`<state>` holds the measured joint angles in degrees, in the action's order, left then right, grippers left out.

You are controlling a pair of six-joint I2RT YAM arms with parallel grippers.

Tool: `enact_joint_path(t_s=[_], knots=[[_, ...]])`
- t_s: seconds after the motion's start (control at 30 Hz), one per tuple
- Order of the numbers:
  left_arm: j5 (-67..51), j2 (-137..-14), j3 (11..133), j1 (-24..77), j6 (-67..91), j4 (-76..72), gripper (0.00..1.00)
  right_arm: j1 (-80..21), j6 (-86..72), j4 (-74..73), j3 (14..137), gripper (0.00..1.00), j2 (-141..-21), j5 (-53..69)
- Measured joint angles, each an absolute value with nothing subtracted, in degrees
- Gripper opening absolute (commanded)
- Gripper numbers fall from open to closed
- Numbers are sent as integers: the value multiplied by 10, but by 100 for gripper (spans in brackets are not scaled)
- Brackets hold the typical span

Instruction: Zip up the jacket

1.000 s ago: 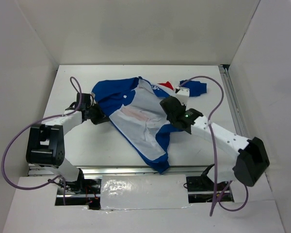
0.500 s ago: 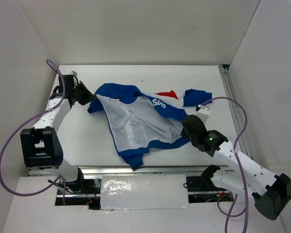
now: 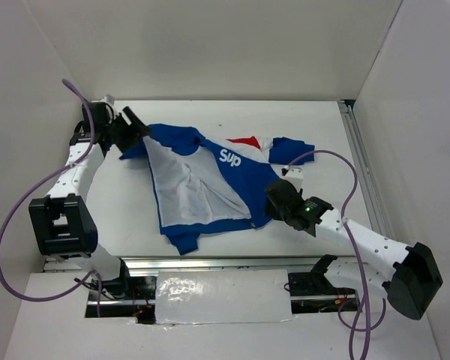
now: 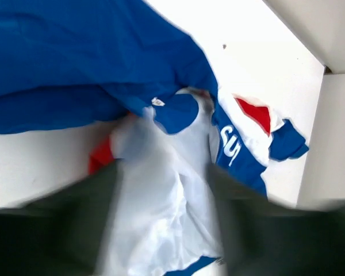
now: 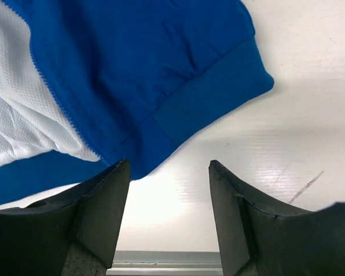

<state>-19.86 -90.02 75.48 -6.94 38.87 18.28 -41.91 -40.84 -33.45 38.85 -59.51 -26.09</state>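
Blue jacket (image 3: 210, 180) lies crumpled and unzipped on the table (image 3: 120, 202), approx mid-table, a bit left of centre. White lining (image 3: 184, 191) faces up on its left part. Blue front w/ white lettering (image 3: 229, 157) is folded across the right part, and a red panel (image 3: 245, 141) shows at the far edge.

L gripper (image 3: 131, 129) sits at the jacket's far-left corner, right by the blue fabric. In the L wrist view the L gripper (image 4: 164, 184) is badly blurred: dark fingers (image 4: 57, 230) stand wide apart, lining seen between them, can't tell if they touch cloth.

R gripper (image 3: 274, 199) is at the jacket's near-right edge. In the R wrist view the R gripper (image 5: 168, 172) has its fingers (image 5: 92, 218) apart, only bare table between. Ribbed blue hem (image 5: 218, 92) lies just ahead, its low corner just beside one fingertip, not pinched. Zip teeth (image 5: 52, 98) run along the blue edge next to the mesh lining
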Motion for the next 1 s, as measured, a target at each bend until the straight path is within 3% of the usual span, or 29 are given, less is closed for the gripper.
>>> enact_joint_path(t_s=[0.17, 0.33, 0.43, 0.5, 0.7, 1.0], knots=[[-203, -890, 727, -68, 393, 194, 99, -426, -405, -319, 389, 65, -602, -256], [-207, -774, 556, -60, 413, 195, 99, -457, -369, -281, 397, 74, -626, -233], [-206, -674, 458, -48, 439, 208, 99, -552, -326, -267, 447, 85, -694, -246], [-198, -632, 428, -44, 452, 222, 99, -624, -295, -260, 504, 86, -764, -264], [-167, -586, 401, -62, 468, 256, 99, -713, -189, -205, 688, 86, -956, -258], [-182, -595, 403, -157, 458, 270, 99, -790, -59, -144, 840, 89, -1077, -177]])
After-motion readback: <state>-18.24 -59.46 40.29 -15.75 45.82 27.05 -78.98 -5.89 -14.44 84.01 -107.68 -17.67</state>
